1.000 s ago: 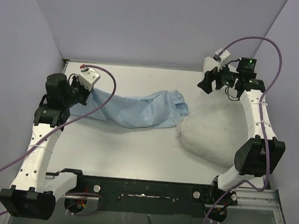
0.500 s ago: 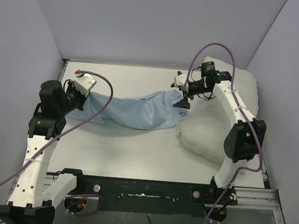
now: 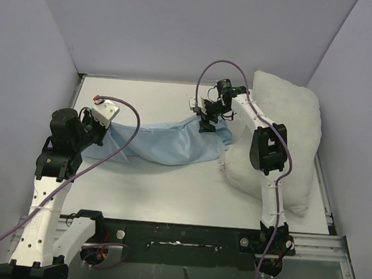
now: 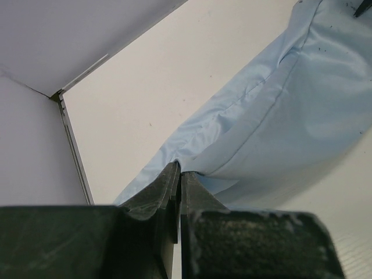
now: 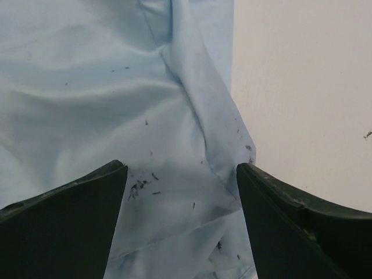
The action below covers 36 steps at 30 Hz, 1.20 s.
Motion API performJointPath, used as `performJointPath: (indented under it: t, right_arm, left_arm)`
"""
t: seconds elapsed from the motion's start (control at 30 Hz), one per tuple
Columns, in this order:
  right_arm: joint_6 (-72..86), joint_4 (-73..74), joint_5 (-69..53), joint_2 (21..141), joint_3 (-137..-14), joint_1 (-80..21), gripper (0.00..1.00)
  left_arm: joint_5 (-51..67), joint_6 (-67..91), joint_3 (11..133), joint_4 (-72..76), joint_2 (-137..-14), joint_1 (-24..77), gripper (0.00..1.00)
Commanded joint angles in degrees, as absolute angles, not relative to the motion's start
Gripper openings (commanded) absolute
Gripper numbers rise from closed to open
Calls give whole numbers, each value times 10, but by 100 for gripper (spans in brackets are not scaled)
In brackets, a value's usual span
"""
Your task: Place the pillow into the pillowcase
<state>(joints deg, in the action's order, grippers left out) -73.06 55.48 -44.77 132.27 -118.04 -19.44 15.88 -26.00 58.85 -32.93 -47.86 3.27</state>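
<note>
Closest to me, on the left of the table (image 3: pixel 170 189), the left gripper (image 4: pixel 178 174) has its jaws pressed together on the left end of the pillowcase (image 3: pixel 167 141). A fold of blue cloth is pinched between them and lifted high off the surface.

From that pinch the pillowcase runs across the table toward the right. Its long axis goes left to right, with the middle sagging slightly toward the near edge. It looks flat and limp, with nothing inside it.

Its right end lies just beside the pillow (image 3: pixel 289 121), which fills the right side of the table. The pillow's long axis goes the other way, near to far, with one pointed corner aimed at the pillowcase. The pillow is wholly outside the case.

Further back, the right gripper (image 5: pixel 180 168) hangs over the right end of the pillowcase, fingers pointing down and jaws spread wide, holding nothing. In the right wrist view the layered hem lies between and just beyond the fingertips. The right arm reaches leftward across the pillow to get there.

I judge this end to be the mouth, though I cannot tell for sure. The right gripper is plainly the nearer one to it, and the cloth lies directly below its jaws. The next move probably calls for taking only one layer.
</note>
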Motion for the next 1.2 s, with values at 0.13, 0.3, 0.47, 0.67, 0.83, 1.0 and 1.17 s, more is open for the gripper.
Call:
performJointPath:
  t: [0.13, 0.3, 0.47, 0.67, 0.83, 1.0, 1.17]
  right_arm:
    - [-691, 535, -413, 1332, -1266, -196, 14]
    - [-556, 411, -360, 1297, -1348, -189, 0]
    - [-375, 282, -335, 1224, -1479, -160, 0]
    - [-249, 316, -552, 1131, -1511, -34, 0]
    - [-437, 428, -666, 998, -1202, -52, 0]
    - [-626, 506, -643, 890, -882, -168, 0]
    - [-690, 497, -583, 854, -661, -222, 0]
  left_arm:
    - [96, -263, 596, -268, -505, 23, 0]
    - [55, -160, 691, -152, -623, -45, 0]
    - [27, -16, 902, -69, -721, -115, 0]
    - [-47, -20, 902, 23, -652, -117, 0]
    - [-10, -29, 724, 17, -567, -117, 0]
    - [57, -32, 538, -9, -536, -117, 0]
    - [119, -76, 468, -135, -546, -118, 16]
